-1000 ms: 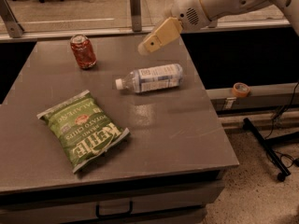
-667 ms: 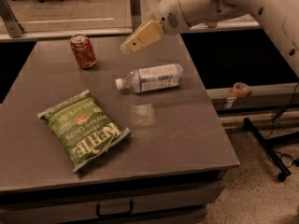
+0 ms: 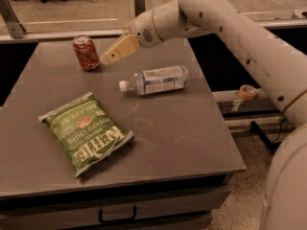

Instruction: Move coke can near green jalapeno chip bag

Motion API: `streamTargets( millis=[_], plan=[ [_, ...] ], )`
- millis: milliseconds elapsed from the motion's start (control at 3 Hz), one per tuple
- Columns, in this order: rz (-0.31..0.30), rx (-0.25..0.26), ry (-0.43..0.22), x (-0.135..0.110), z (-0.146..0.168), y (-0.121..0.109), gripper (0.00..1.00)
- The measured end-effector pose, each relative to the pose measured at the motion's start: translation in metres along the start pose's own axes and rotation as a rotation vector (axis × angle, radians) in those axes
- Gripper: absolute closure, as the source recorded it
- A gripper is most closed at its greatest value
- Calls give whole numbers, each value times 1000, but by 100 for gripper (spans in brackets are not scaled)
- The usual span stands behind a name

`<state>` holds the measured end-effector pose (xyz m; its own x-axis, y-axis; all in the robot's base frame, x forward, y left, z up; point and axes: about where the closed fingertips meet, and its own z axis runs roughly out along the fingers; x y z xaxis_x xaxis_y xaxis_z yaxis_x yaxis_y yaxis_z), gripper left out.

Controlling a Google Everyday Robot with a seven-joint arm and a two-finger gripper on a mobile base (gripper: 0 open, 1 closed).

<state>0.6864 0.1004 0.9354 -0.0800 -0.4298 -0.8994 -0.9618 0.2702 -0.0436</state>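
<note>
The coke can (image 3: 86, 52), red with a silver top, stands upright at the back left of the grey table (image 3: 192, 138). The green jalapeno chip bag (image 3: 86, 134) lies flat near the front left, with white KETTLE lettering. My gripper (image 3: 106, 58) reaches in from the right on a long white arm. Its tan tips hover just right of the can, close to it and not around it.
A clear plastic water bottle (image 3: 153, 80) lies on its side in the middle of the table, right of the can and below the arm. An orange tape roll (image 3: 247, 91) sits on a ledge off the table's right side. A drawer handle (image 3: 117, 215) is under the front edge.
My gripper has swept left and down from above the bottle's right end to just beside the coke can. The can, bottle and bag have not moved.
</note>
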Motion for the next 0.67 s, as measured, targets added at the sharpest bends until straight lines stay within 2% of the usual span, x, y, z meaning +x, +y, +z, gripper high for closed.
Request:
streamTargets(
  millis=[667],
  plan=[
    [-40, -40, -70, -3, 68, -13, 0]
  ],
)
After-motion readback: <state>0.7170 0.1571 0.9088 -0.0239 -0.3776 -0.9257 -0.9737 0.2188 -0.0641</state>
